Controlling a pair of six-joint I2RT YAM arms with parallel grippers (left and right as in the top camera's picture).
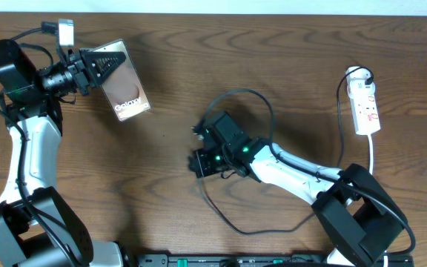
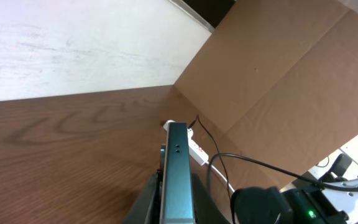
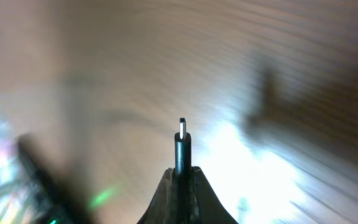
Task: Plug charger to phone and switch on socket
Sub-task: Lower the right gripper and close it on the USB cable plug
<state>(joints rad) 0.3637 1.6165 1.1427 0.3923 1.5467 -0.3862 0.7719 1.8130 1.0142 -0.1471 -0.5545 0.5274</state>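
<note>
Left pincer [image 1: 108,65] clamps the phone [image 1: 128,95] — rigid, probably slick; right pincer [image 3: 179,183] pinches the charger [image 3: 181,146] at its stiff plug — cable limp.

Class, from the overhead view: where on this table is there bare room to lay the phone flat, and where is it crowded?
The brown wooden table is bare along the far edge between the slim brown-screened smartphone and the narrow white power strip, and left of the right gripper. It is crowded centre-right, where the thin black charger cable loops.
</note>
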